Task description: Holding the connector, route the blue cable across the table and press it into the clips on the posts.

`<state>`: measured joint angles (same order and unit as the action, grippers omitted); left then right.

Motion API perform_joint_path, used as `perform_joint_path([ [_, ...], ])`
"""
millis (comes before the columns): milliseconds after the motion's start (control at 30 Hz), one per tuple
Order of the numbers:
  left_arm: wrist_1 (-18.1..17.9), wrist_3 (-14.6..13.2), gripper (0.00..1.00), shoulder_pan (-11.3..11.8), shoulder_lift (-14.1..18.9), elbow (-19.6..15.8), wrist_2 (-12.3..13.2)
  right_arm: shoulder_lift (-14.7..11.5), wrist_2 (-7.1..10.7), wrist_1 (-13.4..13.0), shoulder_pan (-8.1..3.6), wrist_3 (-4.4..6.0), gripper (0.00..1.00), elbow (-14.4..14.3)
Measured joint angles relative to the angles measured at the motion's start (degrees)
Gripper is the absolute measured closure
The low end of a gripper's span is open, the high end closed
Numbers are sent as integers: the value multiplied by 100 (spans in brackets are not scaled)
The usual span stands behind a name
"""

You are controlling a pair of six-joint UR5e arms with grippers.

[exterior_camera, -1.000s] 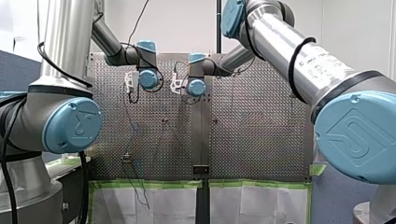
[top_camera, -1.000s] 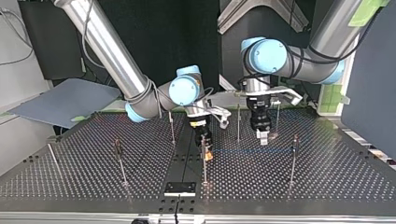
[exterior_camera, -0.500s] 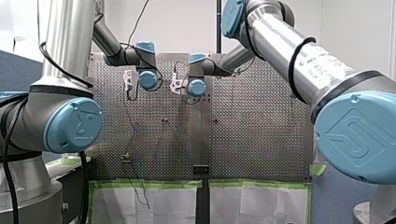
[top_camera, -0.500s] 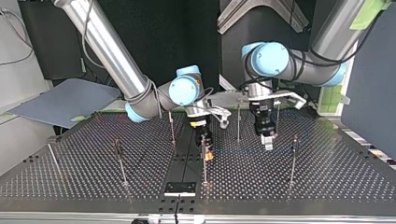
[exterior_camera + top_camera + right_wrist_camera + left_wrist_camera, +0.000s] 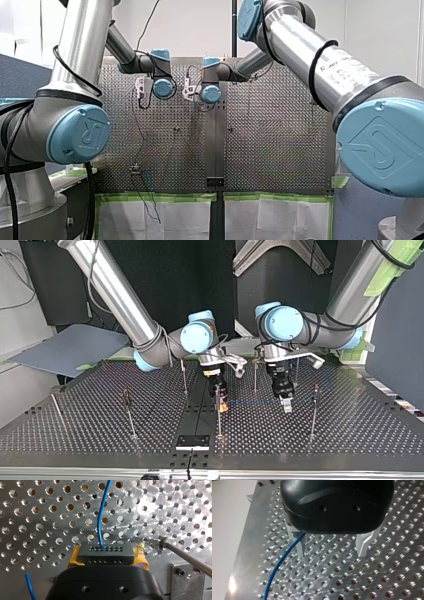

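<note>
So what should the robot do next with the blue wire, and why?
Probably close my left tool gently on the blue cable. Its fingers stand apart, and the cable runs beside one of them, ungripped. My right tool holds the connector, so a second grip could help steer the cable toward a clip.

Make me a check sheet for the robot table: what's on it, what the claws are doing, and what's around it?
Surface: perforated metal table with thin posts standing on it.
Job's things: black connector with the blue cable coming out of it.
Clutter: nothing seen.
Grippers: right gripper shut on the connector, yellow pads; left gripper open, blue cable beside one finger.
Cables: blue cable runs from the connector past the left gripper; black cables loop round the arms.
Surroundings: grey sheet off the table at the top view's left; green tape along the front view's near edge.
</note>
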<state>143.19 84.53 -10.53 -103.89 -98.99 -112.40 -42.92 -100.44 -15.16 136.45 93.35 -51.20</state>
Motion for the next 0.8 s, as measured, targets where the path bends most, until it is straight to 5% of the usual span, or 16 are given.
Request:
perform_joint_path([
  [267,10,11,0,26,-20,263,-7,2,58,1,-17,1,100,0],
  [300,22,13,11,30,-20,268,-7,2,61,1,-20,1,100,0],
  [333,36,17,11,34,-20,272,-6,1,65,2,-23,1,100,0],
  [400,54,38,41,37,-20,275,-4,2,70,2,-26,3,100,0],
  [433,65,60,41,37,-20,275,-3,2,72,2,-26,4,100,0],
  [500,81,96,69,38,-20,275,3,3,74,2,-26,6,100,0],
  [533,89,116,69,38,-20,275,6,4,75,3,-27,7,100,0],
  [600,97,142,95,38,-20,276,13,2,76,6,-27,8,100,0],
  [800,134,206,100,25,-20,277,-3,3,76,18,-27,18,100,0],
])
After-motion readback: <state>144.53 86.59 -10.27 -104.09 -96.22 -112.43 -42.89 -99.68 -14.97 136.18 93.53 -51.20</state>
